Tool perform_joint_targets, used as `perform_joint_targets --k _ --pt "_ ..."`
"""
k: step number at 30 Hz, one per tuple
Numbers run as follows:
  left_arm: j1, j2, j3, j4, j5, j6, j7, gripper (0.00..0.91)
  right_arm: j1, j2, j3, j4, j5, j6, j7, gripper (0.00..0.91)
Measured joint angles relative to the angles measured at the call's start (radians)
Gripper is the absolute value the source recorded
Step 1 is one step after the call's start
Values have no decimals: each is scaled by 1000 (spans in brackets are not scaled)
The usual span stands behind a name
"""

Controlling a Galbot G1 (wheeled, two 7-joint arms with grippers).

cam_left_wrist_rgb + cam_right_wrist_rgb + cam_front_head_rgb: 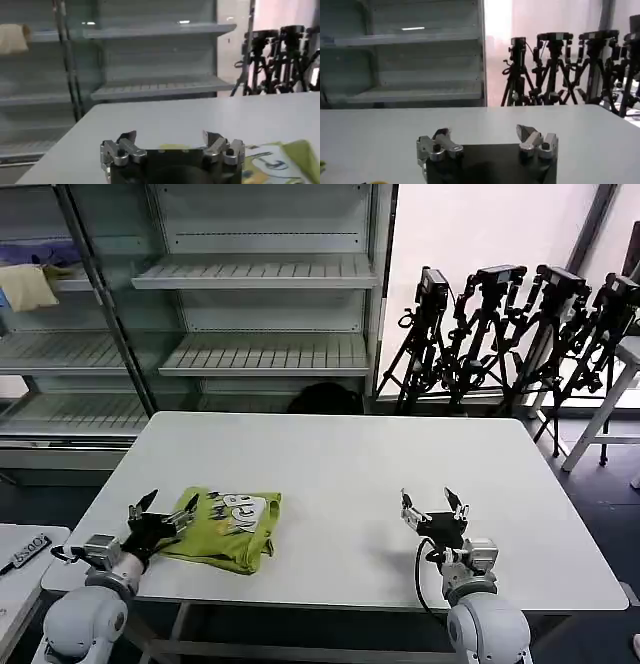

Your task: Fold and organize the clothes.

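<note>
The clothes, one lime yellow-green T-shirt (230, 529), lie folded into a small bundle near the table's front left, white-and-dark print facing up. In the left wrist view the shirt (280, 160) shows beside the gripper. My left gripper (162, 509) hovers open just at the shirt's left edge, with nothing between its fingers; it appears as the left gripper (170, 137). My right gripper (432, 502) stands open over bare table at the front right, well away from the shirt, and appears as the right gripper (484, 134).
The white table (340, 464) has free room across its middle and back. Metal shelving (260, 274) stands behind it, holding a pale yellow cloth (28, 286) and a purple-blue cloth (40, 252). Black tripods (510, 334) cluster at the back right.
</note>
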Motion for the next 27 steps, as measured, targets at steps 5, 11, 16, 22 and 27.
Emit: perform_joint_targets --k 5,11,16,22,27 --pt "-8 13 -17 45 -35 21 13 907 -1 0 1 -6 -14 3 -1 907" --pt "-16 24 -23 89 -65 38 24 907 -1 3 1 -11 -21 6 -3 907" --pt "-14 23 -23 110 -71 47 31 907 -1 6 0 -18 -27 11 -3 907" --pt "-10 17 -15 117 -76 52 41 907 -1 9 1 -25 -30 14 -2 907" --pt "-2 9 -10 116 -75 50 52 171 2 11 1 -28 -31 15 -2 907"
